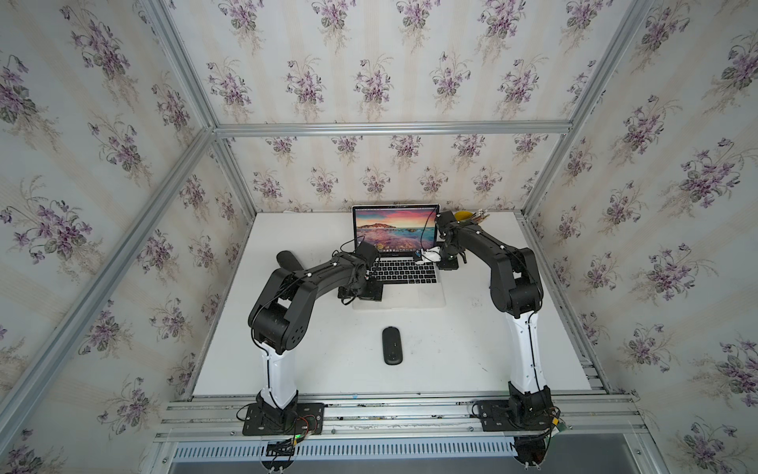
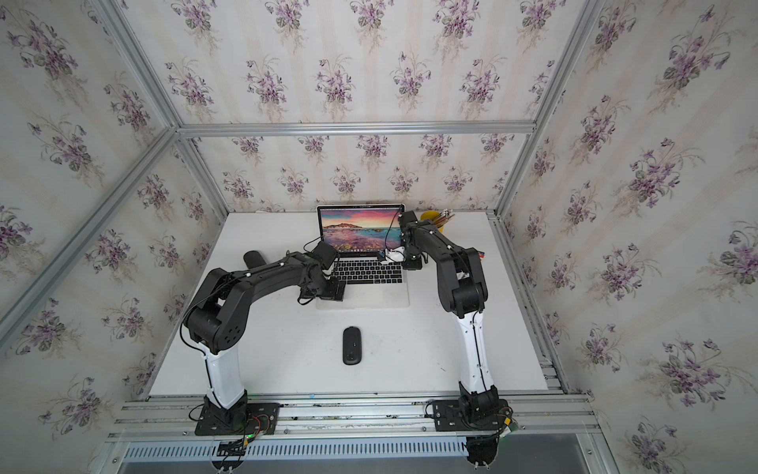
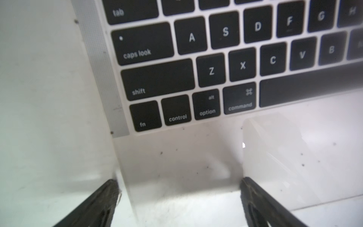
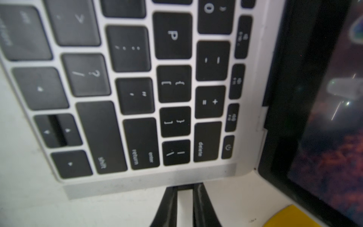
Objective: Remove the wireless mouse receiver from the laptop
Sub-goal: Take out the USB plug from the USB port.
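While my left claw (image 3: 179, 188) stands spread wide over the front left corner of the slim silver laptop with black keys (image 1: 410, 297), my right claw (image 4: 185, 194) is nearly pressed together, pinching the tiny black wireless mouse receiver (image 4: 185, 186) against the laptop's right edge, near the hinge.

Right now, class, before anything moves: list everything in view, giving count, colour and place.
laptop: one, silver, open, back middle of table
receiver: one, black, laptop's right edge
mouse: one, black, in front of laptop
case: one, black, left of laptop, partly behind left arm
cup: one, yellow, back right, beside screen
table: one, white
left gripper: one, black, open over laptop's front left corner
right gripper: one, black, closed on receiver
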Controlling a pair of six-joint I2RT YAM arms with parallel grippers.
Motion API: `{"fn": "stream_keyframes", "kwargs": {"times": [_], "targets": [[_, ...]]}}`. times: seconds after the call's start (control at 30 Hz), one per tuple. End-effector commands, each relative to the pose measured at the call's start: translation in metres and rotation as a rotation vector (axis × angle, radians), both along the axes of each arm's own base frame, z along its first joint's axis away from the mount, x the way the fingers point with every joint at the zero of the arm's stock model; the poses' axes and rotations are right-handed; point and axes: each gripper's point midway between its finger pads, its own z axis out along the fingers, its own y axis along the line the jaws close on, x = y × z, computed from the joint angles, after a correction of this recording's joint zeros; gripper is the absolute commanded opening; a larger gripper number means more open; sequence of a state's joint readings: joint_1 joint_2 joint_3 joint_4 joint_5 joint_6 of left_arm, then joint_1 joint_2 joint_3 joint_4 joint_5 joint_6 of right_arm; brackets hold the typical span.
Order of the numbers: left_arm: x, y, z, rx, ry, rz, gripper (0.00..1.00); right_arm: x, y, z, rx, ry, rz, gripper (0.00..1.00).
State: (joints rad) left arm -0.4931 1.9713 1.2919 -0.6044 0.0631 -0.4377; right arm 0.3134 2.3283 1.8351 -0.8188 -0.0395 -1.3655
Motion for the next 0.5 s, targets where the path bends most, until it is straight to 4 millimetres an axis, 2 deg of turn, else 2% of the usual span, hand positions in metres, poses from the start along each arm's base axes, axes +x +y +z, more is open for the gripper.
{"fn": "stream_keyframes", "kwargs": {"times": [0.0, 0.2, 0.47], "targets": [[-0.033, 0.032, -0.019, 0.156, 0.123, -0.005, 0.99, -0.021, 0.008, -0.022, 0.082, 0.105, 0.008, 0.0], [-0.033, 0.033, -0.021, 0.159, 0.126, -0.005, 0.99, -0.014, -0.015, -0.016, 0.075, 0.084, -0.04, 0.0], [-0.032, 0.033, -0.02, 0.161, 0.123, -0.007, 0.99, -0.007, -0.034, -0.012, 0.057, 0.062, -0.072, 0.0]]}}
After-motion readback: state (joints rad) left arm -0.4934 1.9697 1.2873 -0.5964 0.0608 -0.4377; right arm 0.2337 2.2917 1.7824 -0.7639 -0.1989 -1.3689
